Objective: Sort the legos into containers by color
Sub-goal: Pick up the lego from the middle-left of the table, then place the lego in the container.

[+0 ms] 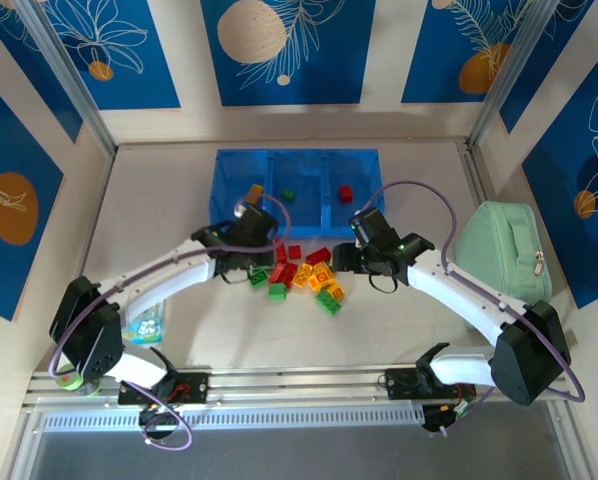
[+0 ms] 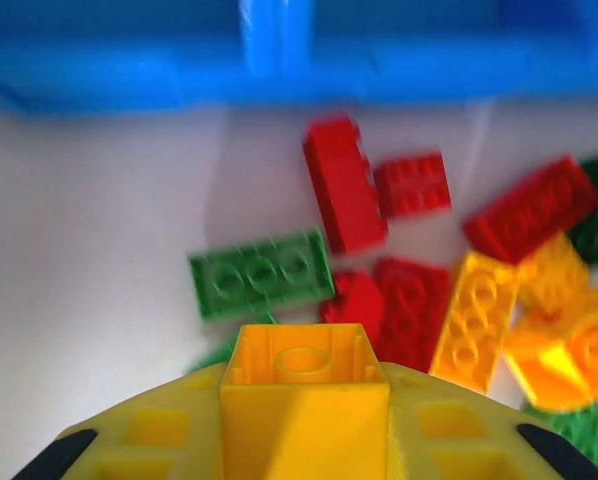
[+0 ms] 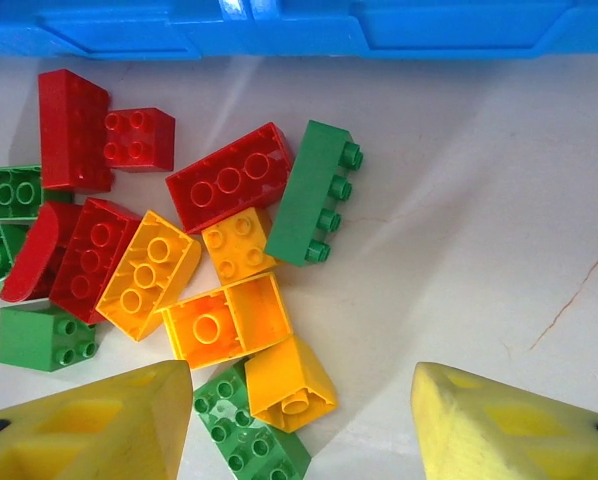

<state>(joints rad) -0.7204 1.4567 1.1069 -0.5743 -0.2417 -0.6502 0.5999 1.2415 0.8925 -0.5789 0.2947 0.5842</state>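
– Beyond the fingertips of the left hand (image 2: pixel 304 450) and the right hand (image 3: pixel 301 395), counting only three of the legos (image 1: pixel 301 275) inside the containers (image 1: pixel 234 212): spotting an orange brick (image 1: pixel 255 190) in the compartment ahead of the left hand, a green brick (image 1: pixel 288 194) in the middle one, a red brick (image 1: pixel 346 192) in the one ahead of the right hand.
– Barely getting going, then?
– Judging so. Seeing nearly all the sorting waiting: finding a mixed heap (image 3: pixel 209 260) of red, green and orange-yellow pieces lying on the counter (image 1: pixel 169 200) under and between the two hands, just short of the containers' near wall.
– Checking the left hand now. Gripping anything?
– Clenching on a yellow brick (image 2: pixel 304 395), pinching it between the fingers (image 2: pixel 129 445) with its open, ringed face facing the wrist camera. Looking down past it at a long green piece and several red ones lying just ahead of the fingertips. Lifting it clear of the counter.
– And the right hand?
– Hanging released, fingers (image 3: pixel 109 420) spreading well apart, gripping nothing and touching nothing that shows. Hovering over the near edge of the heap, framing an orange-yellow piece and a green one in the gap below, with bare counter lying off to the outer side.
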